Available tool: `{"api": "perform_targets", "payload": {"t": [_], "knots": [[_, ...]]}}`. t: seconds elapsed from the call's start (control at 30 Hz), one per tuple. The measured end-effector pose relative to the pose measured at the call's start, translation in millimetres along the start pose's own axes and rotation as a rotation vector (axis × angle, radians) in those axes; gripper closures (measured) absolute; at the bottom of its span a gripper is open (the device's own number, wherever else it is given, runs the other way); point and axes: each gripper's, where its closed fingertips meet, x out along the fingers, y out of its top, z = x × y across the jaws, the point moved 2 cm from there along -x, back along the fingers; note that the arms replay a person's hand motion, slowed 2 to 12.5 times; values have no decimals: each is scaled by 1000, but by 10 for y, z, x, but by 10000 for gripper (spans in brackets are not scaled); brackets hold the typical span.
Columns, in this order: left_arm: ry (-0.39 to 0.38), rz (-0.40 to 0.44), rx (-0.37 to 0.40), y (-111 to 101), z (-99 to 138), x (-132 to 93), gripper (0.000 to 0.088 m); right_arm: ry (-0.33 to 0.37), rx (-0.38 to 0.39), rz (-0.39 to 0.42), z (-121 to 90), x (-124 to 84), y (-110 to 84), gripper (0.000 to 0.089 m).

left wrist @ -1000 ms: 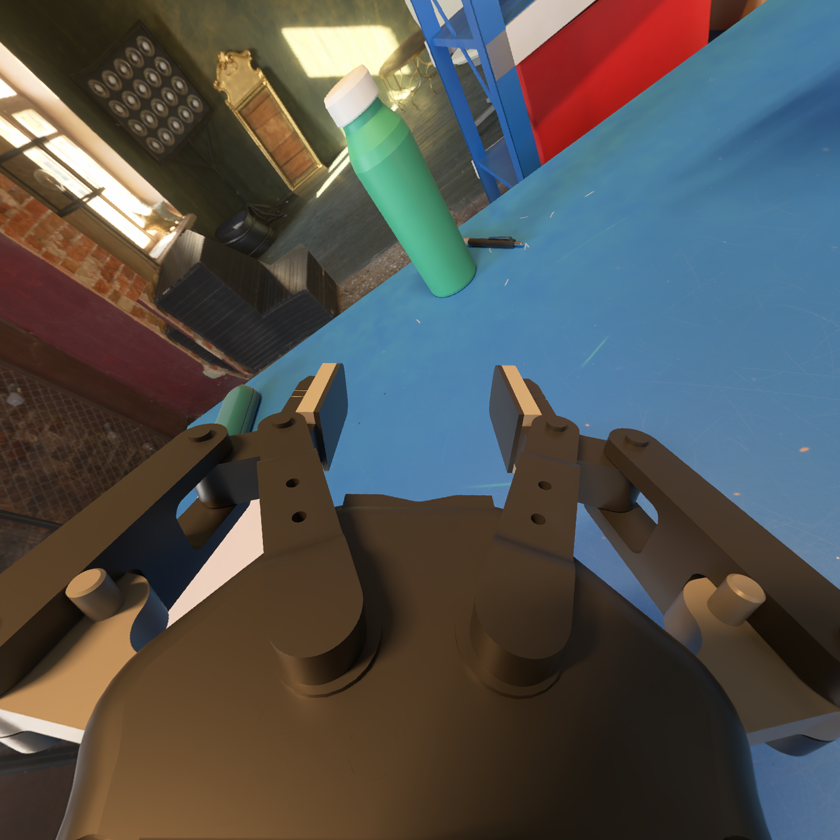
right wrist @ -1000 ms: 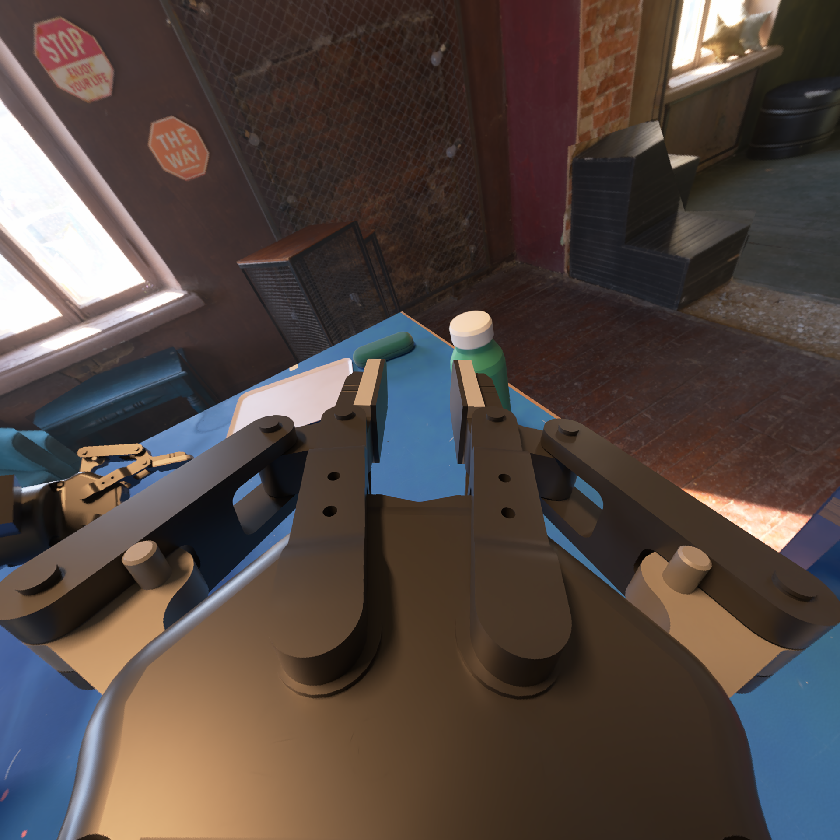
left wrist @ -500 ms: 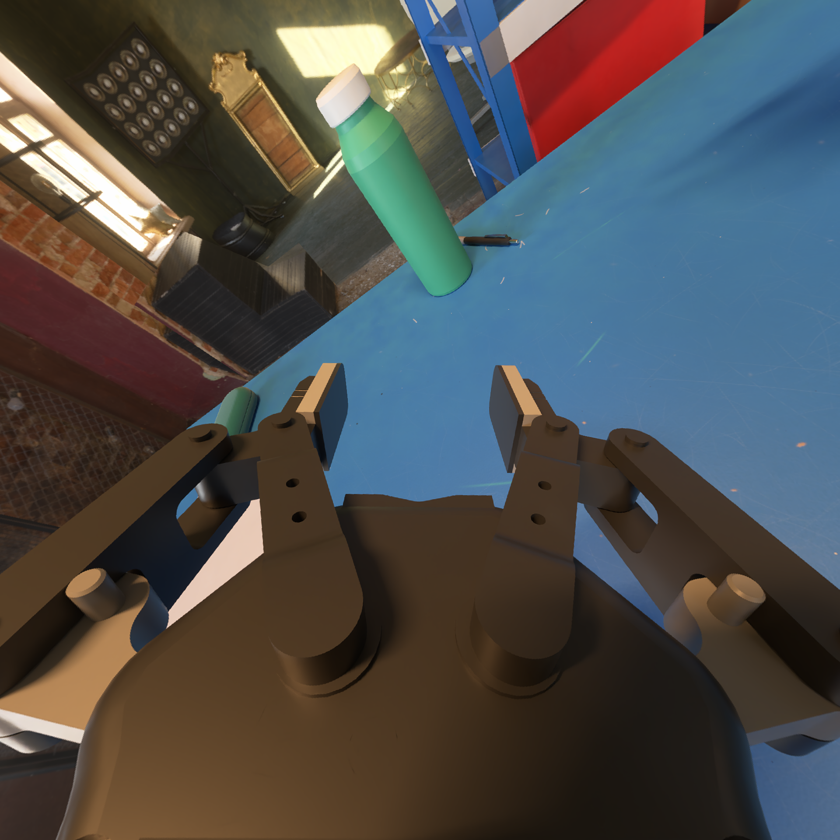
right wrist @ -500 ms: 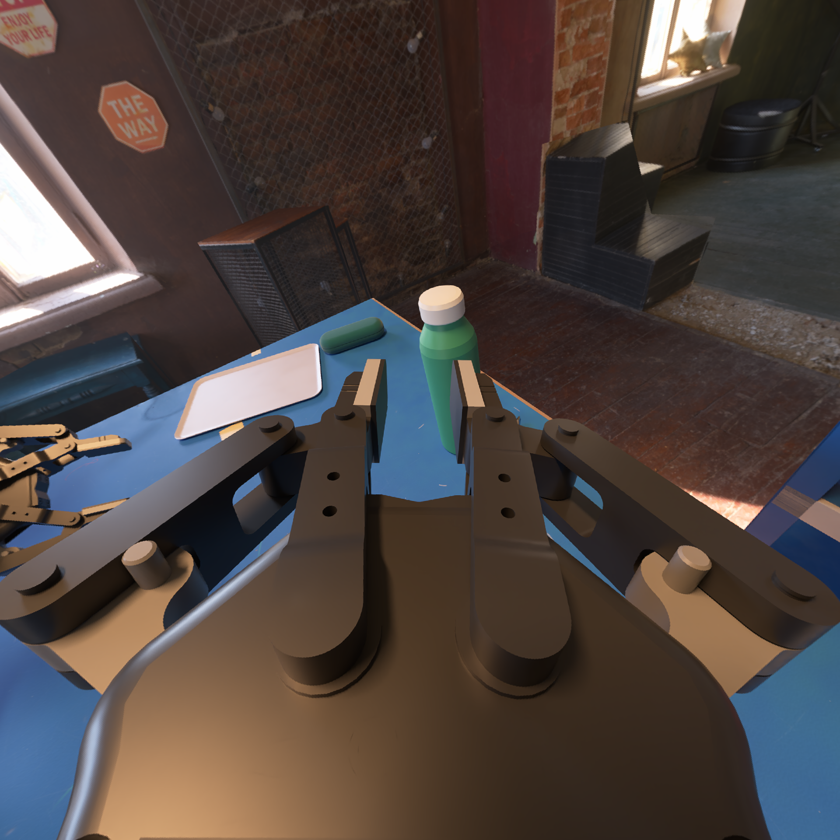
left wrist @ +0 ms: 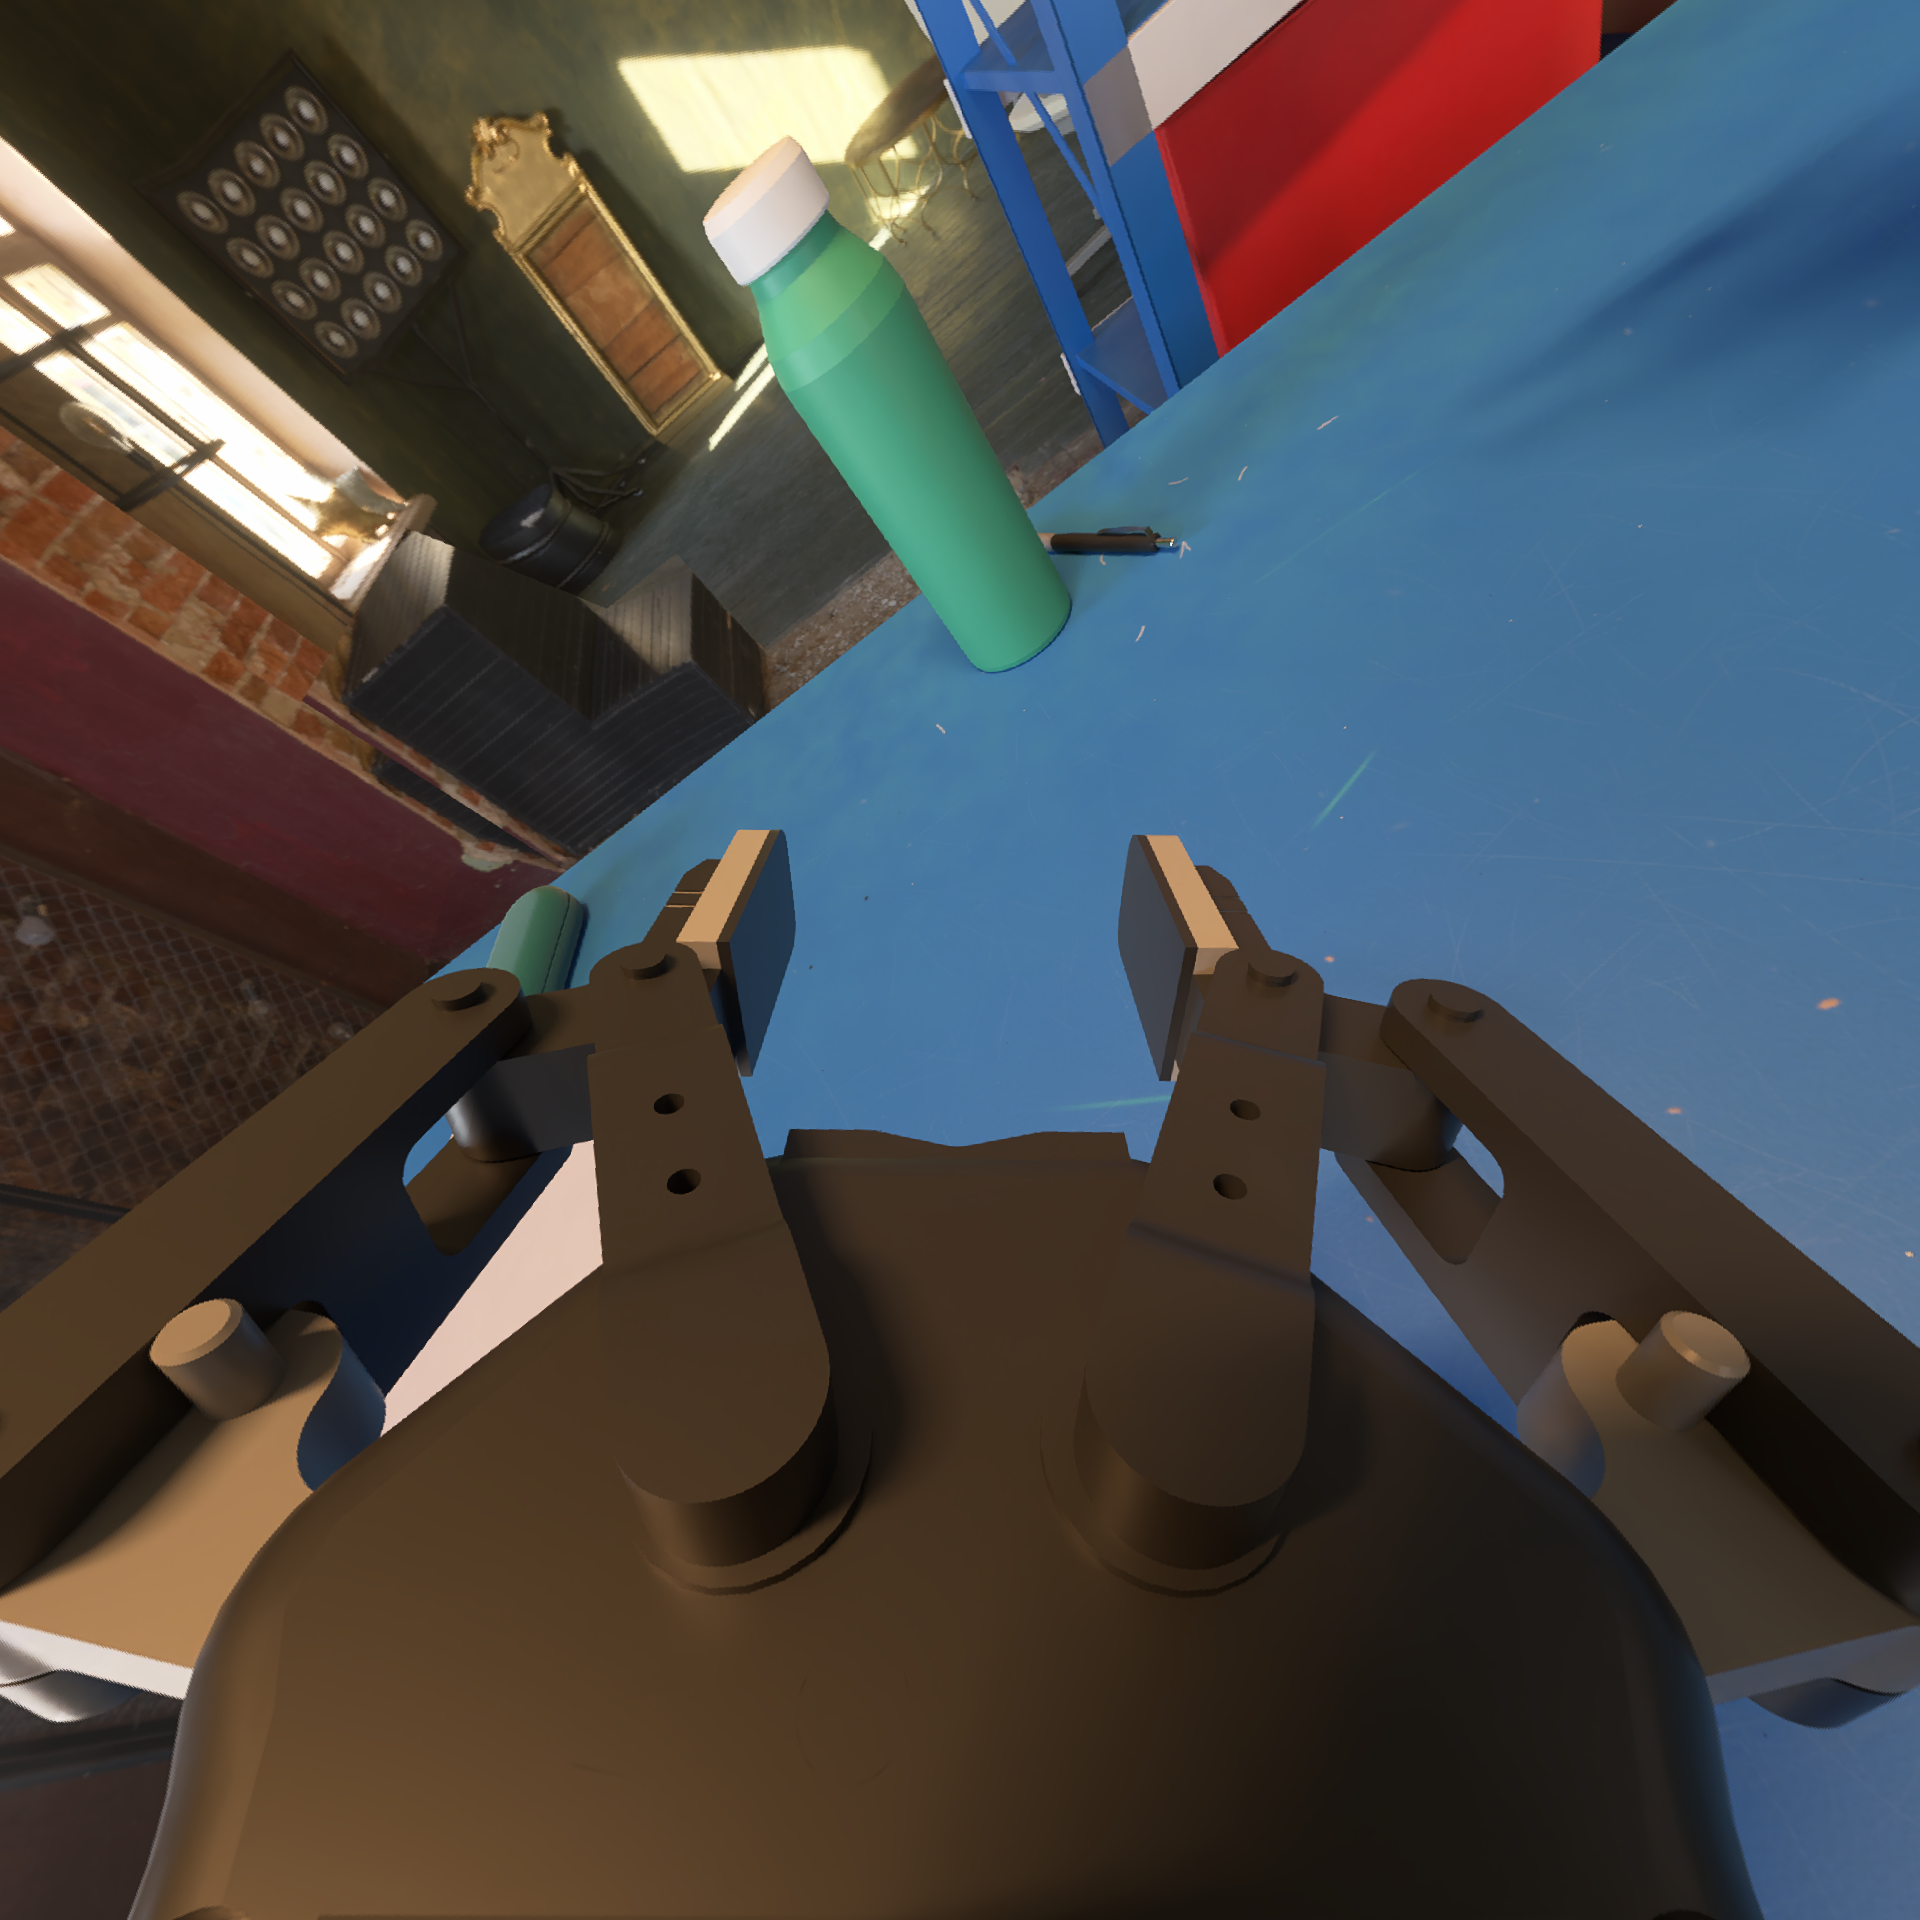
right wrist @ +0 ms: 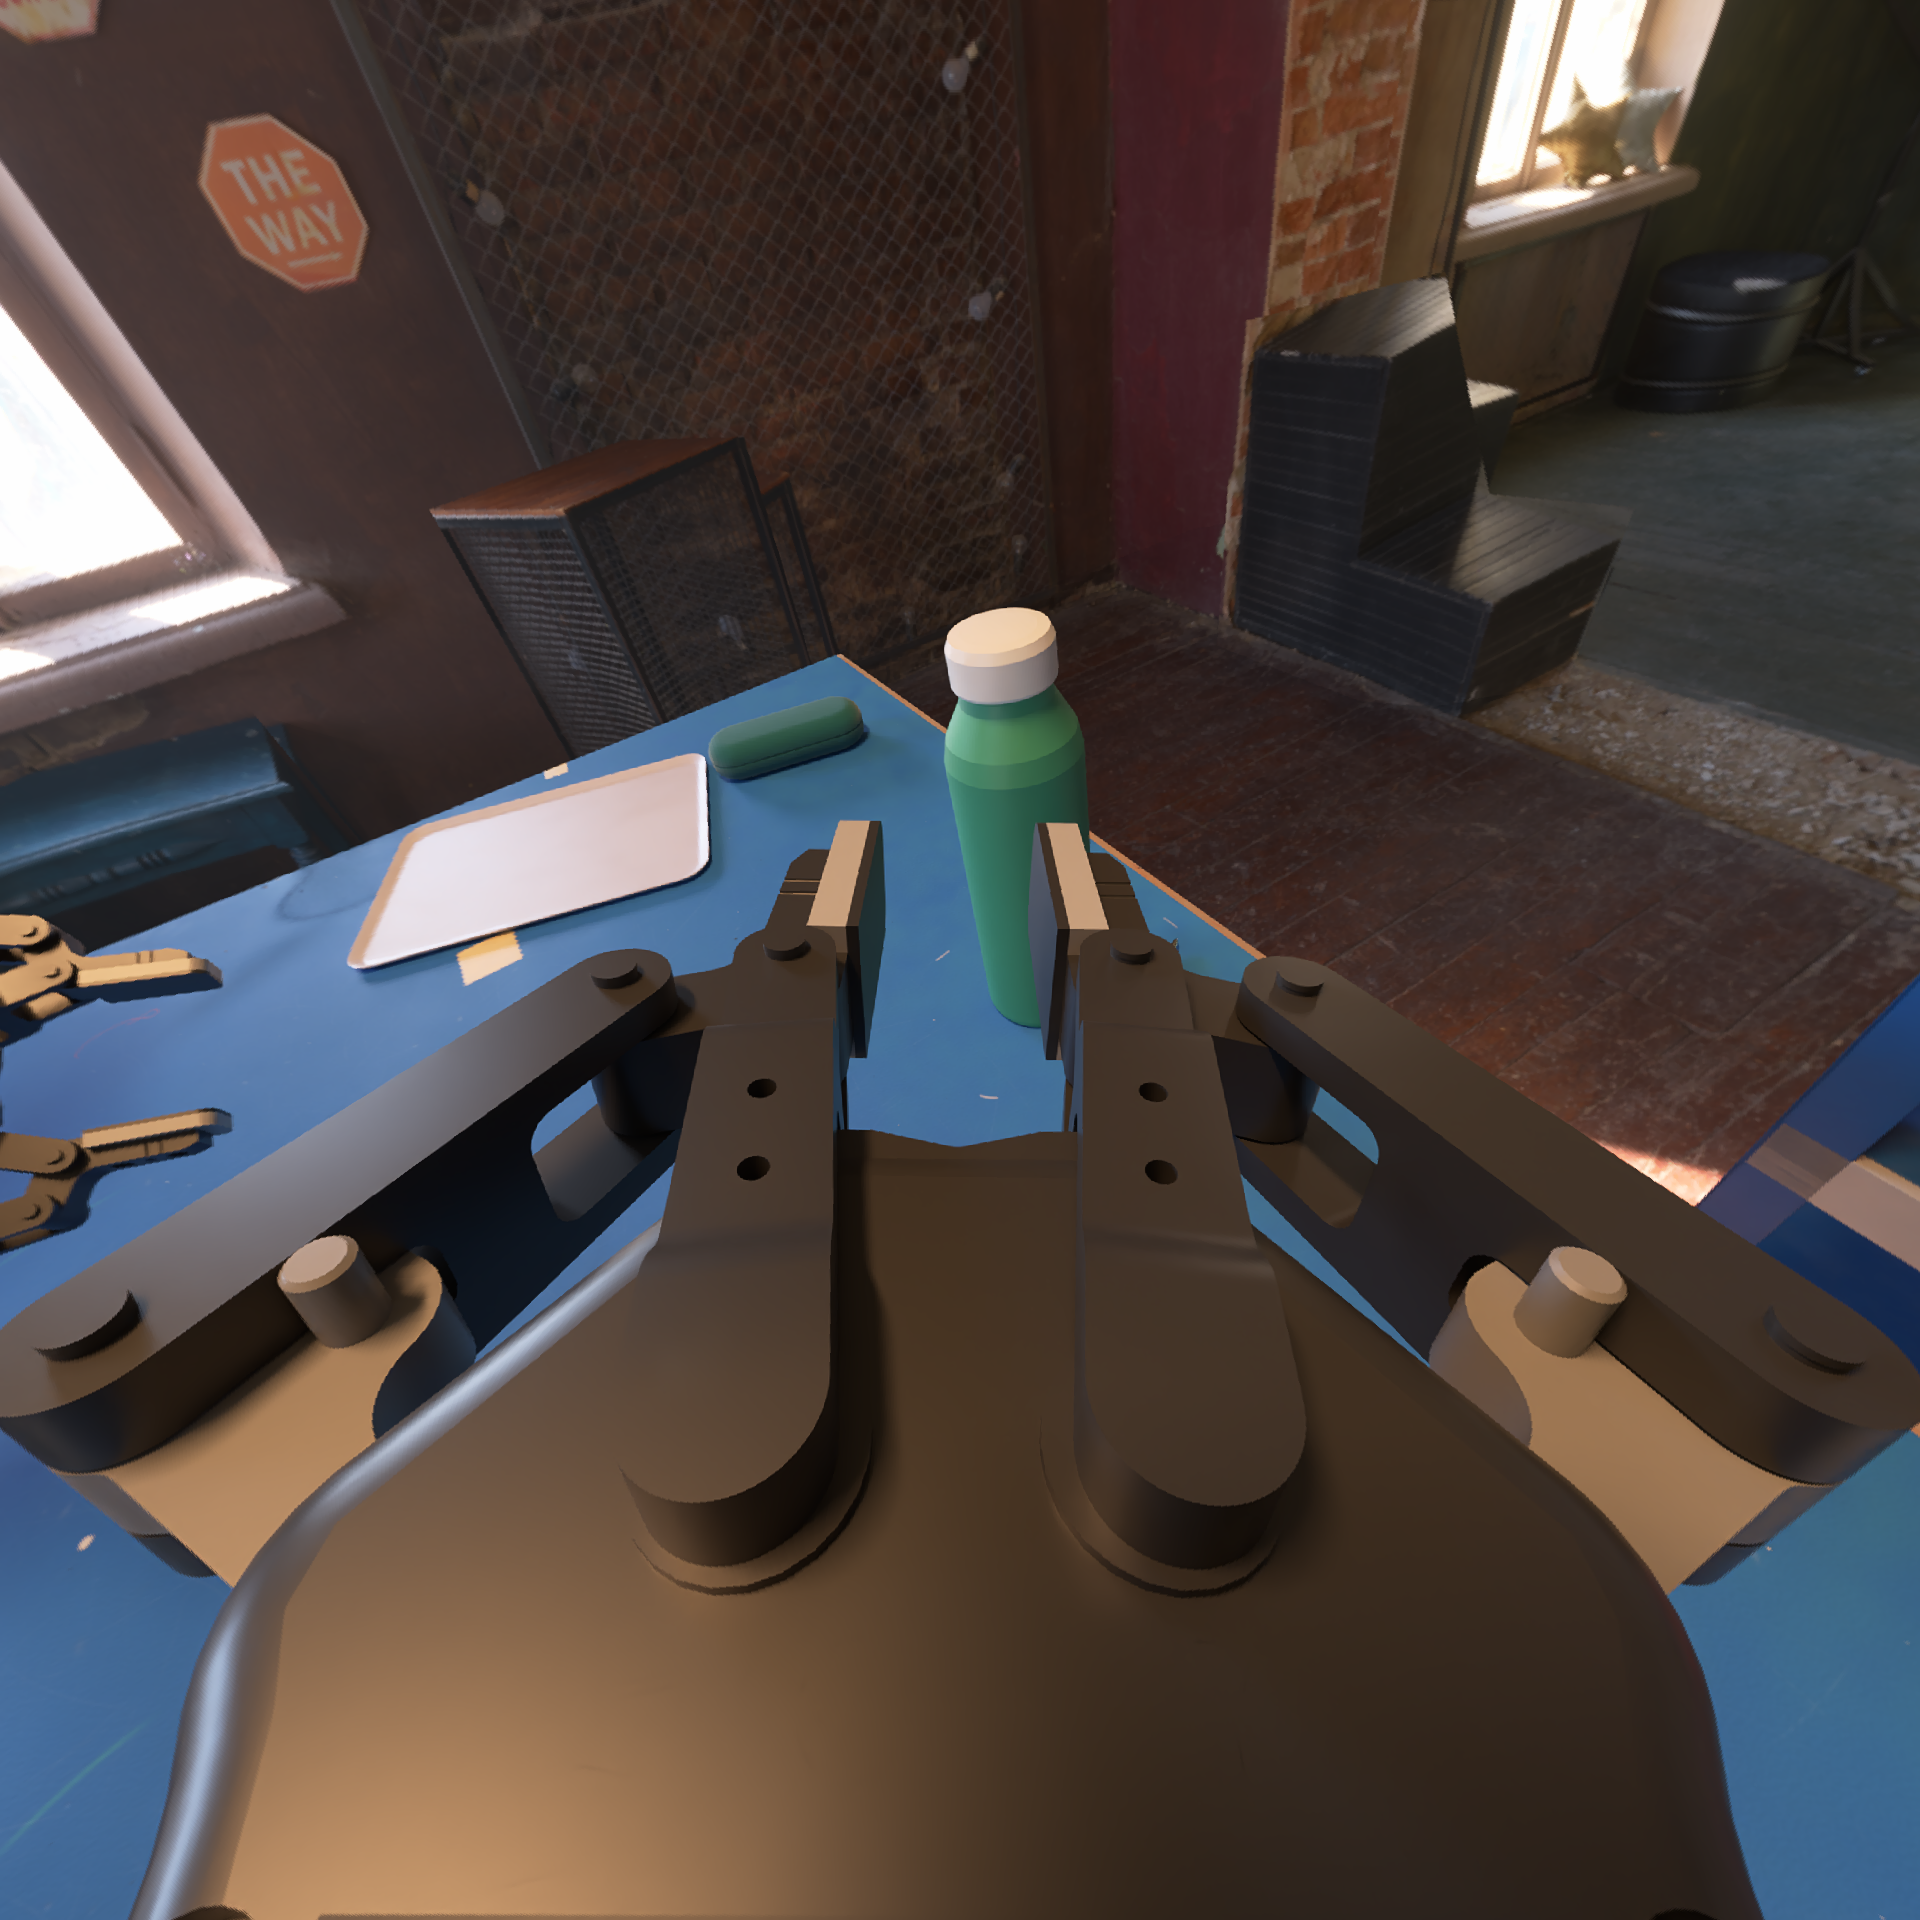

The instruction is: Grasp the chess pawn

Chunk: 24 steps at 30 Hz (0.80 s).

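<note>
Left gripper (left wrist: 951,940) spread wide above the blue table (left wrist: 1507,727) — nothing between its fingers. Right gripper (right wrist: 956,925) parted, narrower gap, empty; green bottle (right wrist: 1008,821) upright just beyond it — white tray (right wrist: 540,862) far left

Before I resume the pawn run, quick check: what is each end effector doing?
Left end effector: open, holding nothing.
Right end effector: open, narrower gap, holding nothing.

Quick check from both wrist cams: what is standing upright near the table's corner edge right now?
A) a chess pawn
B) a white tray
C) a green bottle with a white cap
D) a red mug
C: the green bottle stands upright there; the white tray lies flat and no pawn is in view.
</note>
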Motion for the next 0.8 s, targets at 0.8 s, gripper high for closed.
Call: {"api": "perform_targets", "payload": {"t": [0.8], "knots": [[-7,-10,12,-26,21,26,316,118,-228,-11,-118,130,-162,634]]}}
